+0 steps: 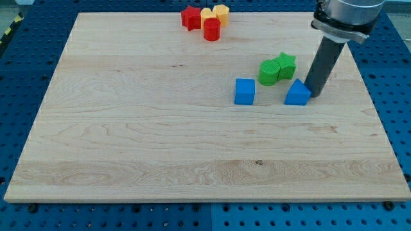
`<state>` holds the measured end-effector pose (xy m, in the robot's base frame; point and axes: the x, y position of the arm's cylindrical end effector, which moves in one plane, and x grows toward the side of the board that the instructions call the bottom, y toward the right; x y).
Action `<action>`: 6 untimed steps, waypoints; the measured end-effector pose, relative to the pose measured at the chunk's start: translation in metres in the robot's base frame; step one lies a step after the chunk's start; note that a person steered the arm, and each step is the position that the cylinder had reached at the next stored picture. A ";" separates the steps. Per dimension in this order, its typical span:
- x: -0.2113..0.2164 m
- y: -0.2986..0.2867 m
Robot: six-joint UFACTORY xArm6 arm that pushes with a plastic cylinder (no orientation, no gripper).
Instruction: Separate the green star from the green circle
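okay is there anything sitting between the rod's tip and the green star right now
Nothing visible blocks it. My tip rests at the right side of the blue triangular block, and the green star block lies above it toward the view's top, touching the green circle block. The blue block sits beside that path, not across it.

green star (pixel 286 63) touching green circle (pixel 269 72), my tip (pixel 314 95) nearby
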<state>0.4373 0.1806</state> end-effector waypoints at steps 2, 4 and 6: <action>0.003 -0.006; -0.029 0.084; -0.098 0.014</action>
<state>0.3398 0.1950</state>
